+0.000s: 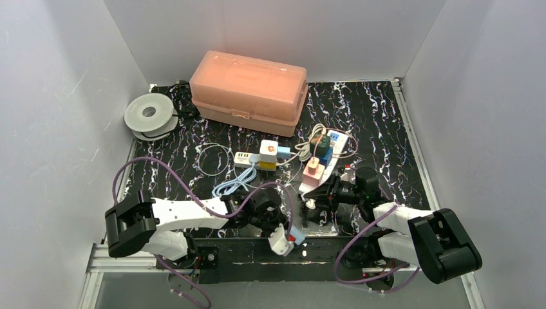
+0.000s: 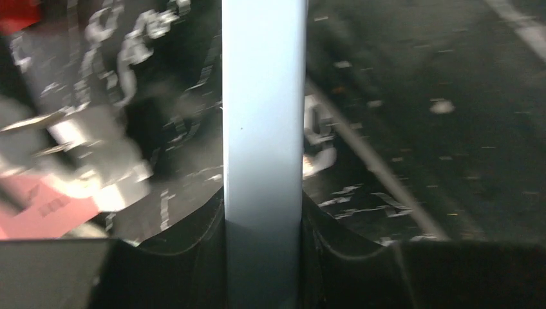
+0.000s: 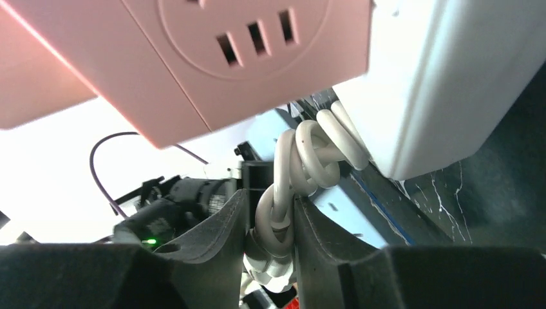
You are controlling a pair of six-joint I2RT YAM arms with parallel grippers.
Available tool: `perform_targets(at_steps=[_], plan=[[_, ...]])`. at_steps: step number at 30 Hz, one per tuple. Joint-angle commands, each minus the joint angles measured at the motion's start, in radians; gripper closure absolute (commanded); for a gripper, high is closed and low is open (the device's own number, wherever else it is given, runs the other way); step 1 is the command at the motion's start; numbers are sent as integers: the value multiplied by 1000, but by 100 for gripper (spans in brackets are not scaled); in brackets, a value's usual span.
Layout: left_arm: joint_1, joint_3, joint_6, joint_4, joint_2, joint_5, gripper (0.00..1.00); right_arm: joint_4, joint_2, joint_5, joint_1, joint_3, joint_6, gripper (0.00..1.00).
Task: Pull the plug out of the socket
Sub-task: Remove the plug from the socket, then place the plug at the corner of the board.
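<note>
A white power strip (image 1: 327,159) lies at mid-table with a pink adapter (image 1: 313,171), a blue one and a green one plugged into it. My left gripper (image 1: 282,233) is shut on a pale blue-white plug (image 2: 263,129) and holds it near the table's front edge, apart from the strip. My right gripper (image 1: 320,196) is at the strip's near end, shut on its bundled white cord (image 3: 284,199). In the right wrist view the pink adapter (image 3: 193,58) and the strip's white body (image 3: 438,84) fill the top.
A pink plastic box (image 1: 251,91) stands at the back, a white spool (image 1: 150,116) at back left. A white-yellow adapter block (image 1: 267,156) and loose white and blue cables (image 1: 228,187) lie left of the strip. White walls enclose the table.
</note>
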Motion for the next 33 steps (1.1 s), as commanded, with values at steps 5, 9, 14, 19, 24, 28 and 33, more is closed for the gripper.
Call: perform_targets(at_steps=[5,9,14,19,24,28,33], plan=[[-22,-26,43,-115,-13,110,100,180,14,-15,-29,36,45,99],[-22,-12,28,-86,9,69,100,105,16,-22,-30,44,-5,99],[-22,36,1,-52,54,-16,100,-232,-20,13,-34,73,-217,99],[-16,83,-22,-36,87,-116,99,-499,-101,70,-50,94,-384,60],[-8,102,-39,-5,132,-250,98,-659,-185,104,-65,112,-449,43],[-1,79,-35,-4,136,-291,96,-830,-277,167,-72,159,-533,36],[61,81,-41,-16,170,-325,89,-1051,-367,273,-74,262,-620,33]])
